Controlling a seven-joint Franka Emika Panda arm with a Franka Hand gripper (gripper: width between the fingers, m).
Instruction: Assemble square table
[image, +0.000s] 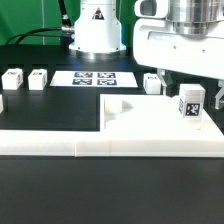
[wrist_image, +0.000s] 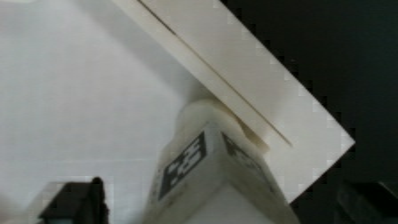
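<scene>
The square table's panel (image: 140, 118) lies flat, white, at the exterior view's right, against the rail. One tagged white leg (image: 191, 106) stands upright on its near right corner. My gripper (image: 189, 90) hangs straight over this leg, its fingers down either side of the leg's top. In the wrist view the leg (wrist_image: 206, 165) stands at the panel's (wrist_image: 89, 90) corner between my fingers (wrist_image: 75, 203). A strip of panel shows between one finger and the leg, so the gripper (wrist_image: 214, 208) is open. Two loose legs (image: 38, 78) lie at the back left, another (image: 152, 83) behind the panel.
The long low white L-shaped rail (image: 60, 142) runs along the front of the panel. The marker board (image: 95, 77) lies at the back in front of the robot base (image: 96, 30). A further white part (image: 2, 101) shows at the left edge.
</scene>
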